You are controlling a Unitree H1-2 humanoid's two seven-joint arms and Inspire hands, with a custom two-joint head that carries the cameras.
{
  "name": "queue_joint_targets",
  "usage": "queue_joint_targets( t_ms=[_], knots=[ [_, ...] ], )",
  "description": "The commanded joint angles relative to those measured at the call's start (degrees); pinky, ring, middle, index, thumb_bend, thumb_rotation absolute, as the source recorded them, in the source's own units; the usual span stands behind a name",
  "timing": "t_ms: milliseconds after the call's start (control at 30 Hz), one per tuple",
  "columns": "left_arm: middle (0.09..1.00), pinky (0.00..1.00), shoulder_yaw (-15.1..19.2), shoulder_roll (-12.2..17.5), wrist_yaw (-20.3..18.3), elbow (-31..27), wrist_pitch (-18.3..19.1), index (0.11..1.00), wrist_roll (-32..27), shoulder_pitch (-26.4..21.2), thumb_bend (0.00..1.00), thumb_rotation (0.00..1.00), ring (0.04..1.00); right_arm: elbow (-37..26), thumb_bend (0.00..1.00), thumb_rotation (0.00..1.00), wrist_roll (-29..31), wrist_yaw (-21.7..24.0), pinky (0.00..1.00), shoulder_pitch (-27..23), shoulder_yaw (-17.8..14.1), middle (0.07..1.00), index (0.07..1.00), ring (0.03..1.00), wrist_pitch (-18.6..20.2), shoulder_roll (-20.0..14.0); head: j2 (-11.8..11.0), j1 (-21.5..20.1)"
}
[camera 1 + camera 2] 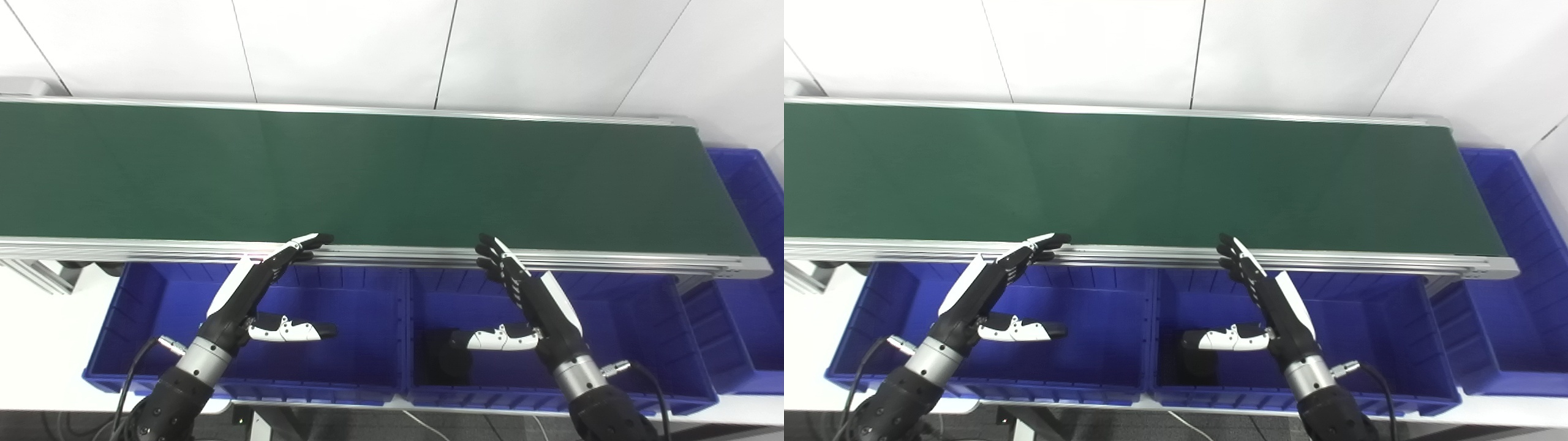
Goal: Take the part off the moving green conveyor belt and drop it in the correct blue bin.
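The green conveyor belt (380, 174) runs across the picture with no part on its visible surface. Below its near rail stand two blue bins: a left bin (147, 306) and a right bin (618, 306). A dark object (447, 361) lies in the right bin, partly hidden behind my right thumb. My left hand (257, 291) hovers open over the left bin, fingertips reaching the belt's near rail. Over the right bin my right hand (530, 300) is also open, fingers stretched toward the rail. Neither hand holds anything.
A third blue bin (753, 288) stands at the belt's right end. The aluminium near rail (398, 254) lies between the bins and the belt. A white wall rises behind the conveyor. Cables trail from both wrists.
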Motion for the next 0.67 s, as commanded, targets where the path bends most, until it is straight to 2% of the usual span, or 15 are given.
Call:
queue_joint_targets(
  t_ms=[0,167,633],
  knots=[
    [0.891,0.85,0.21,-0.14,0.62,-0.23,-2.75,0.841,-0.4,-0.36,0.87,0.32,0.885,-0.45,0.95,0.19,1.0,-1.11,0.91,0.01,0.08,0.92,0.948,0.908,-5.2,0.27,0.03,0.03],
    [0.887,0.84,0.26,-0.54,0.97,1.12,-3.91,0.843,-0.17,-0.52,0.86,0.32,0.877,0.59,0.95,0.16,1.35,-2.0,0.92,0.39,0.39,0.912,0.944,0.91,-6.3,0.68,-1.14,0.21],
    [0.893,0.85,0.88,-1.22,1.38,2.89,-6.13,0.858,-0.46,-0.12,0.86,0.33,0.886,1.59,0.96,0.15,-0.33,-4.27,0.89,0.91,1.36,0.926,0.92,0.917,-7.78,1.32,-1.97,0.73]
  ],
)
